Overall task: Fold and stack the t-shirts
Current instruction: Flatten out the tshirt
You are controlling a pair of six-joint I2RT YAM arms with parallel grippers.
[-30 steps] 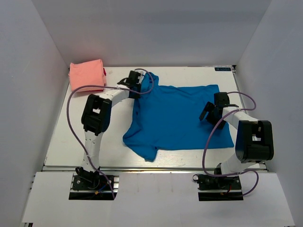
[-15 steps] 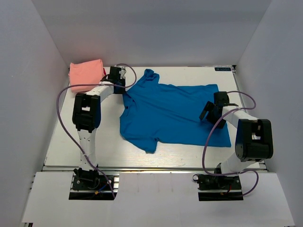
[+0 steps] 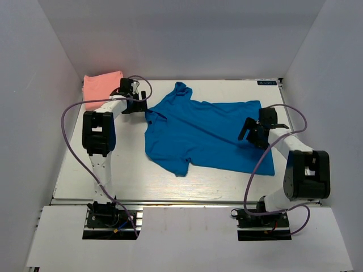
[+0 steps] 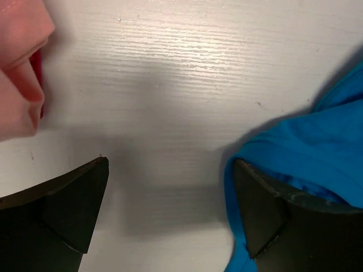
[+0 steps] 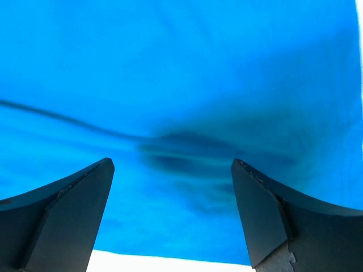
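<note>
- The counter [image 3: 74, 170] is noted as the work surface. Both garments are carried on its far half, within reach of both arms.
- The blue t-shirt [image 3: 204, 136] is found spread across the middle and right of the counter, unfolded. Its collar is turned toward the left and its left side is rumpled. It is judged to be laid open so that it can be flattened before the first fold.
- The pink t-shirt [image 3: 102, 88] is found in the far left corner as a compact folded bundle. It is judged to be finished and set aside as the base of the stack.
- The left claw [image 4: 170, 170] is seen with its jaws wide apart and nothing held, low over bare counter between the two garments. The pink bundle lies to one side. The blue cloth's edge lies under or against the other finger; contact cannot be told.
- The right claw [image 5: 172, 164] is likewise seen spread wide and empty, poised above the blue cloth near its right-hand side. This is judged a position for pinching that side.
</note>
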